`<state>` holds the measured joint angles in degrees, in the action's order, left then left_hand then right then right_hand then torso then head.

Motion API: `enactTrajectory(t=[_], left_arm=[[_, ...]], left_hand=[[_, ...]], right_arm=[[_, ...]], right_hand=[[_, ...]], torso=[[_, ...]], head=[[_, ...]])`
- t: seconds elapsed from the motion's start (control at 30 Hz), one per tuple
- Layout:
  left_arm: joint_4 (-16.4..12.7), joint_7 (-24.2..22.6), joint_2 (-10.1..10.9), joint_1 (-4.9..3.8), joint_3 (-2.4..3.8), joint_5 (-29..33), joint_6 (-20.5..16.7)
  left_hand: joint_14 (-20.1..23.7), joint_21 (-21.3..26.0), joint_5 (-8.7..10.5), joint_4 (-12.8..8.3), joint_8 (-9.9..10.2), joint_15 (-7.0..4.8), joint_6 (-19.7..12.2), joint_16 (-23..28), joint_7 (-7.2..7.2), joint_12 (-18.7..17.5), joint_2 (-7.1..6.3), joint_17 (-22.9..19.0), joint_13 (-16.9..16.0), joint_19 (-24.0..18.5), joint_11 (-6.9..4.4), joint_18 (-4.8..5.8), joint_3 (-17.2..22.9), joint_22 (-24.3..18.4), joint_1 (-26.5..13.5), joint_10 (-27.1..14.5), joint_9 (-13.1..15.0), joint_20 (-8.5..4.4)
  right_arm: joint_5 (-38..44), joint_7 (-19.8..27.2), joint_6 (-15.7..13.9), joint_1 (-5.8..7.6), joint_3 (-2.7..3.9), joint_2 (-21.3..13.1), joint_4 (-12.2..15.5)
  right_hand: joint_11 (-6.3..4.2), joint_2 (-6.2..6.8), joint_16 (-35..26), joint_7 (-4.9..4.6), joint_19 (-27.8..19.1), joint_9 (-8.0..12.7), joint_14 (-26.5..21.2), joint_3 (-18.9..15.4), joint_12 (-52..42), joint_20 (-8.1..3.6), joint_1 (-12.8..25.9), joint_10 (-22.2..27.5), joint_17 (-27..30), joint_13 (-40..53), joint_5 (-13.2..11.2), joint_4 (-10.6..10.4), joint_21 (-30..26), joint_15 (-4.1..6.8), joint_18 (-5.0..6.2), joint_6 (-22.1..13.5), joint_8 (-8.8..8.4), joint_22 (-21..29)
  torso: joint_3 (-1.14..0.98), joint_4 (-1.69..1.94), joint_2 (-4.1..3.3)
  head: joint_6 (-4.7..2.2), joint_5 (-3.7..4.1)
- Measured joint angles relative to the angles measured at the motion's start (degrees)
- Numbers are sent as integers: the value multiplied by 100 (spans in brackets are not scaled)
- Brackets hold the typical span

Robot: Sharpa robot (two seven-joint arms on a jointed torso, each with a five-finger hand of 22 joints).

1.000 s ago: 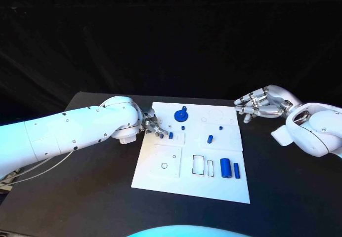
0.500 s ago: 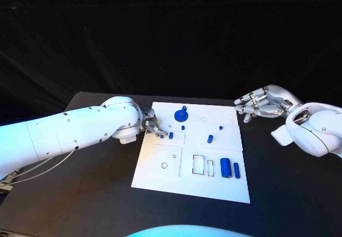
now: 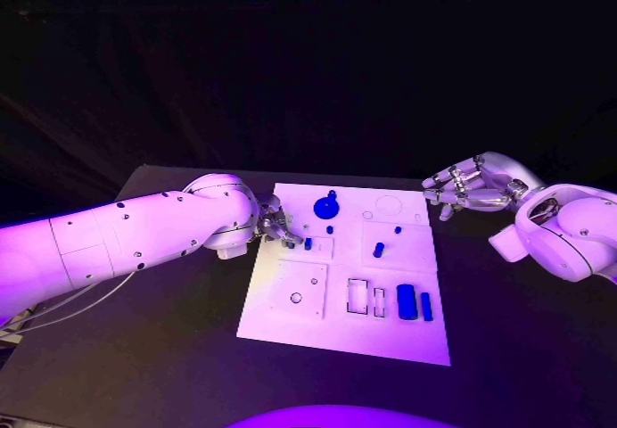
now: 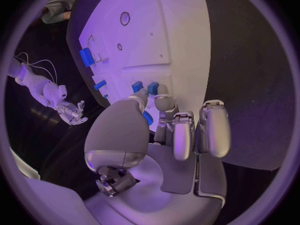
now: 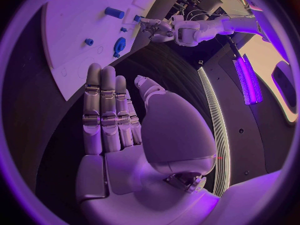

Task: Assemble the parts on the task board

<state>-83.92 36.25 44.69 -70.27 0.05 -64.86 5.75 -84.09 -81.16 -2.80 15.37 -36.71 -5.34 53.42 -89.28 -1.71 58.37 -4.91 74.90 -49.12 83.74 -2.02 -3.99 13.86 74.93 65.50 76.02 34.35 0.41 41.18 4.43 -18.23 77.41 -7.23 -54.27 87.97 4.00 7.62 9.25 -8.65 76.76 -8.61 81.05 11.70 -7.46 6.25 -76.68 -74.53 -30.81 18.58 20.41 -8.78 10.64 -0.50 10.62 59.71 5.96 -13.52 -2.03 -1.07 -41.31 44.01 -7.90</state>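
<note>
**Surroundings of the work area**

A black table (image 3: 154, 357) is lying beneath the work area, its dark top extending to either side. A black curtain (image 3: 308, 80) is hanging behind its far edge. In the right wrist view, a glowing light strip (image 5: 245, 70) is running alongside a pale surface.

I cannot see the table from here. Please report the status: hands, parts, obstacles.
Left hand at board left edge, fingers above a small blue part. Right hand open, off the board's far right corner. Nothing in the way.
</note>
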Motion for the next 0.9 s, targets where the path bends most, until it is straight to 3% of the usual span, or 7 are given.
enactTrajectory(t=[0.07, 0.2, 0.37, 0.53, 0.7, 0.9], left_arm=[[0, -1, -1, 1, 0, 3, 5], [-2, -3, -3, 2, 0, 11, 10], [-25, -37, -12, -11, 15, 65, 8], [-25, -53, -8, -12, 16, 141, 2], [-24, -56, -1, -9, 12, 194, -13], [-22, -56, 7, -5, 8, 254, -43]], left_hand=[[0, 7, 0, 0, 0, 0, 0, 0, 0, 0, -21, 0, 0, 0, 0, 0, 0, 0, 24, 0, -6, 0], [0, 7, 0, -67, 4, 0, 0, 0, 0, 0, 97, 0, 8, 0, -9, -1, 67, 0, 207, -9, -17, 0], [21, 7, 25, -416, 114, -21, -93, 0, 7, -68, 213, 0, 47, 0, -61, -1, 623, -1, 833, -62, -67, 0], [21, 7, 16, -108, 135, -21, -134, 0, -33, -137, 139, 0, 110, 0, -49, 0, 954, -1, 1054, -73, -80, 0], [21, 41, 16, 54, 135, -21, -144, 0, -44, -185, 30, 0, 163, 0, -20, 0, 1118, -1, 1029, -60, -46, 0], [21, 41, 15, -52, 115, -21, -163, 0, -64, -200, -80, 0, 185, 0, -19, 0, 1319, -1, 932, -61, -38, 0]], right_arm=[[0, 0, 0, 0, 0, 1, 0], [-1, 0, 1, 0, 0, 1, -2], [-1, 1, 3, 0, 0, 2, -4], [-1, 2, 5, -2, 0, 6, -10], [-2, 2, 7, -2, 0, 9, -20], [-3, 3, 7, -3, 0, 10, -35]], right_hand=[[0, -1, 0, 0, 0, 0, 0, 12, 0, 0, 1, 0, -10, 10, 0, -12, 0, 0, 0, 0, 0, 3], [0, -23, 0, 0, 0, 0, 0, 17, 0, 0, 23, 0, -17, 17, 0, -16, 0, 0, 0, 0, 0, 6], [0, -23, 0, 0, 0, -5, 0, 17, 0, 0, 23, 0, -16, 17, 0, -16, 0, 0, 0, 0, 0, 6], [0, -23, 0, 0, 0, -4, 0, 17, 0, 0, 23, 0, -19, 17, 0, -16, 0, 0, 0, 0, 0, 6], [0, -23, 0, 0, 0, -4, 0, 17, 0, 0, 23, 0, -21, 21, 0, -16, 0, 0, 0, 0, 0, 6], [0, -23, 0, 0, 0, -4, 0, 17, 0, 0, 23, 0, -21, 22, 0, -16, 0, 0, 0, 0, 0, 6]], torso=[[0, 0, 0], [0, 0, 0], [1, 0, 1], [1, 1, 1], [0, 0, 1], [-1, -1, 1]], head=[[1, 2], [3, 1], [7, -2], [9, -3], [10, -11], [7, -12]])
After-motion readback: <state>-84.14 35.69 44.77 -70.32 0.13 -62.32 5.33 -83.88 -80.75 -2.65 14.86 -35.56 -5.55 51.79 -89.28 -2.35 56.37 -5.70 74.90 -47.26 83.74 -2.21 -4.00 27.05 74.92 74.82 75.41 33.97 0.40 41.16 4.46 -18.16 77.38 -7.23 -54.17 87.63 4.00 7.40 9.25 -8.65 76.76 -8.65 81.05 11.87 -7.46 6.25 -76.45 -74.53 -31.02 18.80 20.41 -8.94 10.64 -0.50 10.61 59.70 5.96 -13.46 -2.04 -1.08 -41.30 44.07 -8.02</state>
